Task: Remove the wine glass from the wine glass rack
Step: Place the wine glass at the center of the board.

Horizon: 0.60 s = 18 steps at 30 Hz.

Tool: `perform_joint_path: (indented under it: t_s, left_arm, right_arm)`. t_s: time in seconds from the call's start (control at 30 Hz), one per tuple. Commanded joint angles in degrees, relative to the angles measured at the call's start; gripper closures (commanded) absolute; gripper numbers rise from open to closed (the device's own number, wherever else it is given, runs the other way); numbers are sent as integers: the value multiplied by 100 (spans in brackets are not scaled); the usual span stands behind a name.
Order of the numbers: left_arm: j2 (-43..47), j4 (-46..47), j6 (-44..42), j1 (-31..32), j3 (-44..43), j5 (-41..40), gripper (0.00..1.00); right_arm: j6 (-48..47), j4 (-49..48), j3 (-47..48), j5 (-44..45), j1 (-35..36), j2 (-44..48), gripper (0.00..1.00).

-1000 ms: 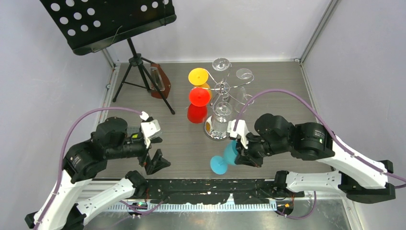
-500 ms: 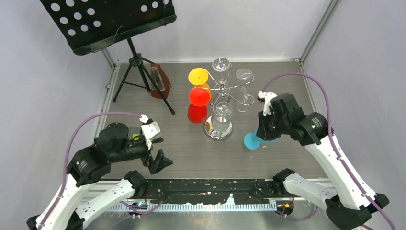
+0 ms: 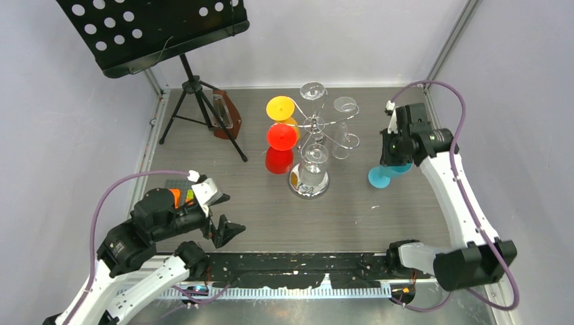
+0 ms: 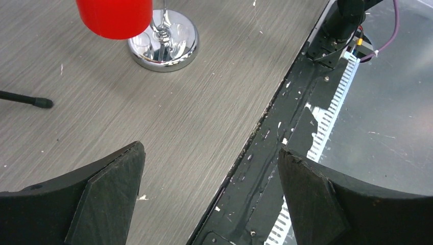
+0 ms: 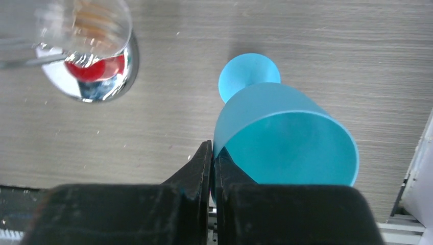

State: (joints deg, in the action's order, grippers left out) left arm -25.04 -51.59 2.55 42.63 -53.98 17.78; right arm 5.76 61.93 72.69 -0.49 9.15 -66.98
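Note:
The chrome wine glass rack stands mid-table on its round mirror base, also in the right wrist view. A red, a yellow and several clear wine glasses hang on it upside down. To the right of the rack, my right gripper is shut on the rim of a blue wine glass, one finger inside the bowl and one outside. The glass's foot points down at the table; I cannot tell whether it touches. At the near left, my left gripper is open with nothing in it.
A black music stand on a tripod fills the back left, with a brown object beside its legs. The table's black front edge runs under my left gripper. Walls enclose the table at left, back and right.
My right arm has carried the blue glass from the near middle of the table out to the right and farther back, turning its foot downward. My left arm has drawn back slightly, still open.

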Motion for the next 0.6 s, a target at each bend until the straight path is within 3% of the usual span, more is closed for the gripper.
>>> perform_joint_path:
  t_s: [0.0, 0.27, 0.57]
  left_arm:
    - [378, 668, 257, 0, 330, -125, 0]
    - [951, 1094, 709, 0, 875, -84, 0]
    - [1524, 1348, 836, 0, 1406, -251, 0]
  right_arm:
    - [-209, -553, 699, 282, -329, -460, 94]
    - [-35, -898, 1928, 488, -1091, -1983, 94]
    - [167, -946, 3396, 555, -1384, -3724, 94]
